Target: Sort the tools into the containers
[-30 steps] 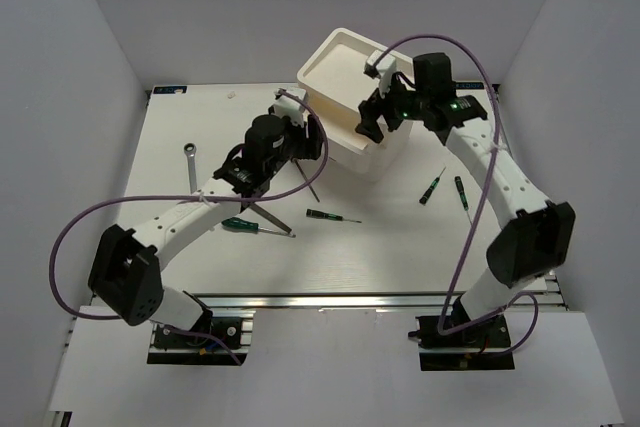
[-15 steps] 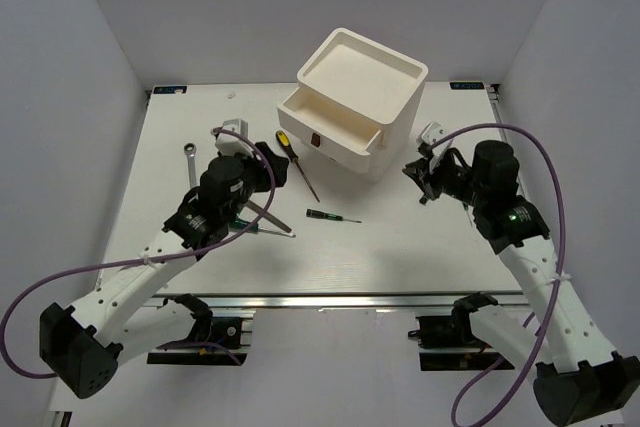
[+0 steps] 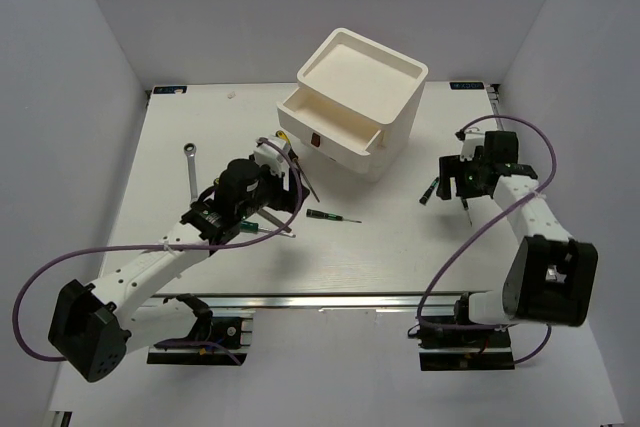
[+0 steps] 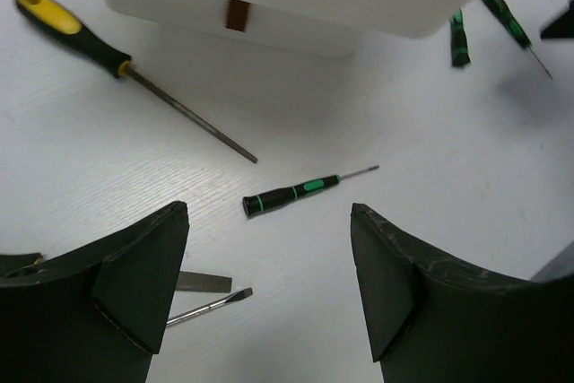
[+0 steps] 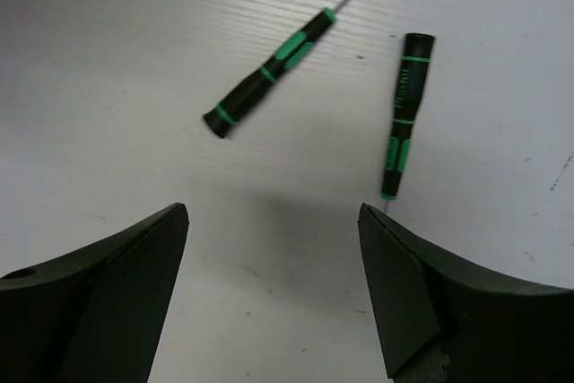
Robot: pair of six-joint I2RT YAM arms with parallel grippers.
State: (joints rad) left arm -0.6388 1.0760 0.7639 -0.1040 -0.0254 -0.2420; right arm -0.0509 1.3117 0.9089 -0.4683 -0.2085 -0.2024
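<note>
From where I stand the white box (image 3: 385,122) sits at the far edge of the table (image 3: 380,257), a bit right of the middle, with its tray top (image 3: 412,69) uppermost. Its top drawer (image 3: 300,105) is pulled out toward the left, and a red-brown tab (image 3: 316,140) shows on the front below it.

The left tool (image 4: 269,221) hangs over the middle of the table, just near the box, with its jaws spread and nothing between them. Below it on the table lies a small green-black screwdriver (image 4: 291,195), touched by neither finger. The yellow-and-black-handled screwdriver (image 4: 67,24) lies between the tool and the box front, its shaft slanting toward the near edge. Under the left arm a green-handled screwdriver (image 3: 240,226) rests beside a flat grey blade (image 4: 204,282). The wrench (image 3: 190,162) lies well apart, toward the left edge.

The right tool (image 5: 273,213) hovers near the right edge, released as well, with its jaws wide and holding nothing. Just beyond its fingertips lie two more tools flat on the table. The first thin screwdriver (image 5: 269,76) is slanted, and the second thin screwdriver (image 5: 402,118) lies beside it, close but apart from it. Both are clear of the fingers
</note>
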